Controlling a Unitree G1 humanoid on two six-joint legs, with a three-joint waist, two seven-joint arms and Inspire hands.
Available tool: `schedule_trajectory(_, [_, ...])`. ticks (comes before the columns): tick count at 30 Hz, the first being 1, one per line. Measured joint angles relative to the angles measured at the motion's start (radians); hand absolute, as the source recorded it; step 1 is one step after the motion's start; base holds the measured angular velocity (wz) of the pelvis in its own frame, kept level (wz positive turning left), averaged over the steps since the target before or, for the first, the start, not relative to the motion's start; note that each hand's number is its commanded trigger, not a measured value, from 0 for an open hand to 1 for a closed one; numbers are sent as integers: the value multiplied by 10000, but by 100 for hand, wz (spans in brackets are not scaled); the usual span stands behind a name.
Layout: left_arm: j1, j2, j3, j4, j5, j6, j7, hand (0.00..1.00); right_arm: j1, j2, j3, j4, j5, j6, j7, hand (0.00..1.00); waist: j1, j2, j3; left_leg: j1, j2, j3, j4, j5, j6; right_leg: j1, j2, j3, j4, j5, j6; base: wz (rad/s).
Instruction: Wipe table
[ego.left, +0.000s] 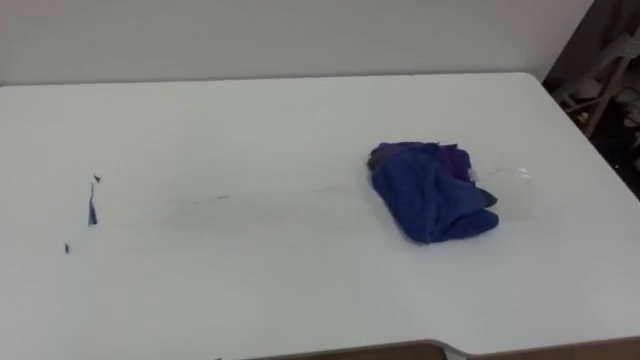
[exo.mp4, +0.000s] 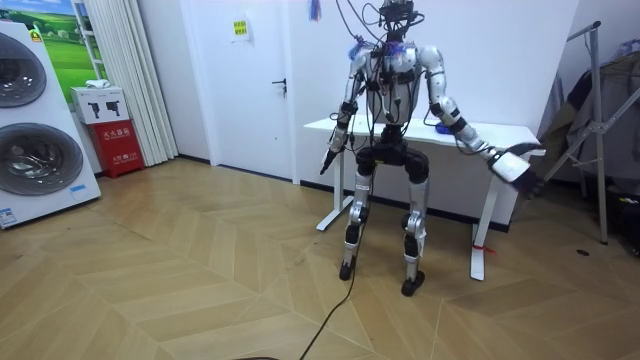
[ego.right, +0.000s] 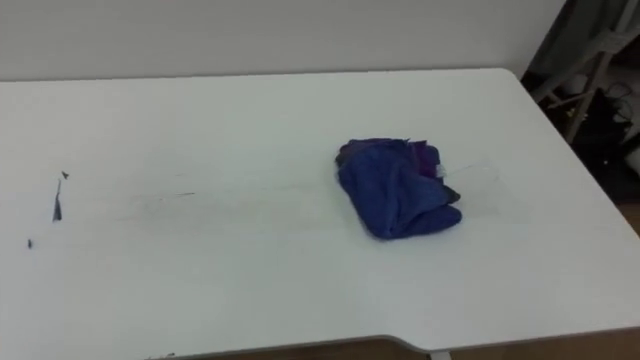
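In the left eye view we see the white table (ego.left: 300, 120) stretching across before us. A crumpled blue cloth (ego.left: 432, 192) lies on it, bunched into a heap with a purple fold showing at its far side, toward the table's right end. No hand touches the cloth. A faint smear (ego.left: 240, 200) runs over the tabletop from the cloth toward our left. Near the left end sit a few small dark marks (ego.left: 92, 210).

The right eye view gives us the same scene: the cloth rests alone on the tabletop, well apart from the dark marks.

In the room view we see the robot standing upright at the table's near edge, facing it with its back to the camera. Its right hand (exo.mp4: 518, 165) is held out to the side, in front of the table's near edge, by its end at the room view's right and a little below the top. The table lies beyond that hand and the hand touches nothing. Its left hand (exo.mp4: 331, 155) hangs low, in front of the near edge toward the table's other end, also below the top. Both hands' fingers are open. A metal stand (exo.mp4: 600, 130) is beyond the right hand. Two washing machines (exo.mp4: 30, 130) and a red box (exo.mp4: 118, 145) are well off past the left hand.
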Motion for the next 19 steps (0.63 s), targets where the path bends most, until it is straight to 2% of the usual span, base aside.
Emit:
schedule_trajectory(3, [41, -13, 6, 215, 359, 79, 5, 0, 238, 280, 601, 913, -551, 295, 678, 0, 18, 53, -43, -1, 0, 0, -1, -14, 1, 0, -1, -16, 1, 0, 0, 0])
schedule_trajectory(7, [-1, -28, -253, 510, 581, 158, 15, 0, 305, 410, 2347, 1638, -2072, 728, 1949, 0, 243, 118, -62, 0, 5, 23, 31, -25, 0, -3, -1, -11, 4, 4, -4, -2])
schedule_trajectory(10, [-94, -38, -723, 711, 688, 170, 54, 0, 105, 539, 3226, 1627, -3521, 728, 2509, 0, 588, 223, -63, 32, 6, 15, 84, -52, -1, 43, 6, -13, 1, 9, -8, 0])
schedule_trajectory(13, [-248, -74, -1310, 964, 797, 211, 285, 0, -244, 681, 4298, 1566, -3657, 728, 2891, 0, 831, 338, -29, 61, 6, -40, 86, -52, -1, 124, 5, -39, -29, 10, -7, 6])
schedule_trajectory(17, [-269, -220, -1826, 1126, 1009, 393, 436, 0, -772, 1072, 5028, 1459, -3658, 717, 3633, 0, 896, 427, -11, 24, 7, -228, 91, -54, -2, 254, 2, -164, -153, 10, -5, 11])
schedule_trajectory(19, [-242, -280, -1962, 1127, 1173, 428, 436, 0, -896, 1104, 5408, 1415, -3666, 715, 3985, 0, 919, 423, -11, -73, 6, -323, 118, -53, -1, 224, -3, -228, -166, 10, -5, 11])
